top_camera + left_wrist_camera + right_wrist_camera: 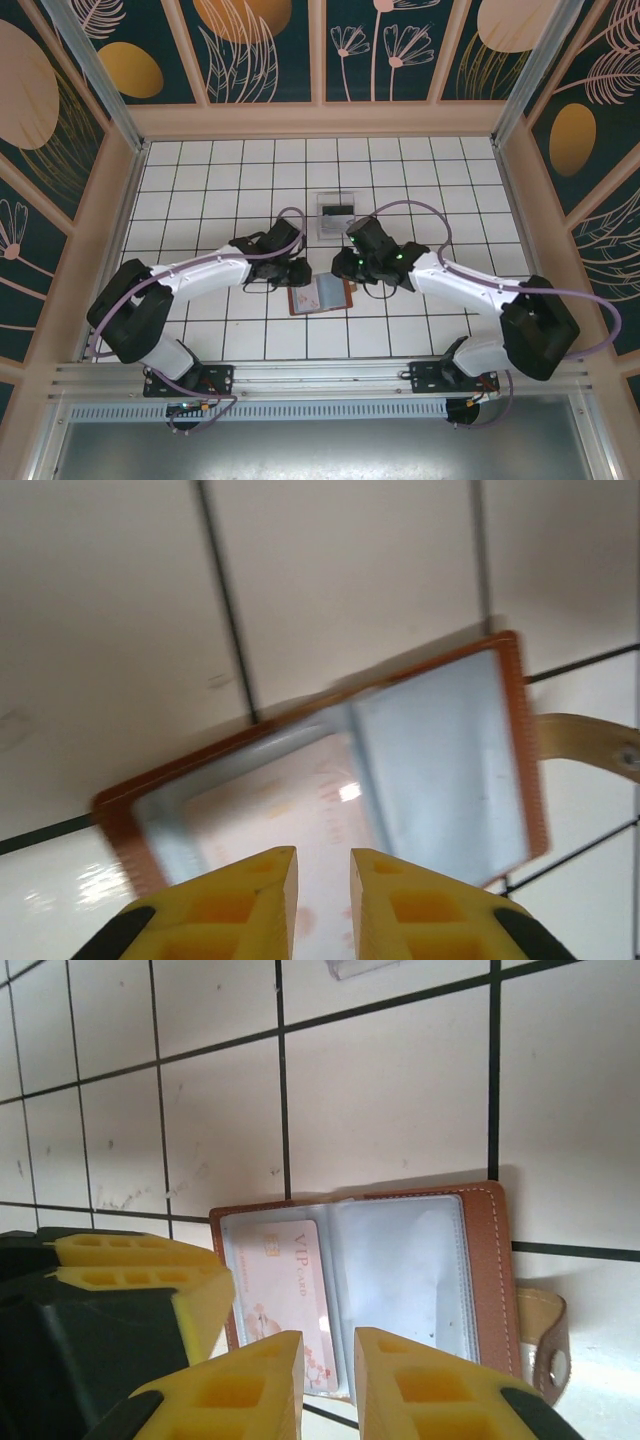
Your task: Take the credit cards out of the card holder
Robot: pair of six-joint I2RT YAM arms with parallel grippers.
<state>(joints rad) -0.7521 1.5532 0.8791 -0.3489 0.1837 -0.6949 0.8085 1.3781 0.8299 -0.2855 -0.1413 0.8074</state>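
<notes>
The brown card holder [322, 295] lies open on the white tiles, grey-blue pockets up, its strap tab [545, 1345] sticking out to one side. A pale pink credit card [285, 1290] marked VIP sits in one pocket; the other pocket [410, 1260] looks empty. My left gripper [302, 272] hangs at the holder's card-side edge, jaws nearly together with nothing between them. In the left wrist view its tips [322, 870] hover over the credit card [290, 800]. My right gripper [328, 1360] is over the holder's far edge, jaws a narrow slit apart and empty.
A clear acrylic stand [336, 212] is on the tiles just behind the holder. The two wrists almost meet over the holder. Wooden walls [120, 200] bound the tiled floor on three sides.
</notes>
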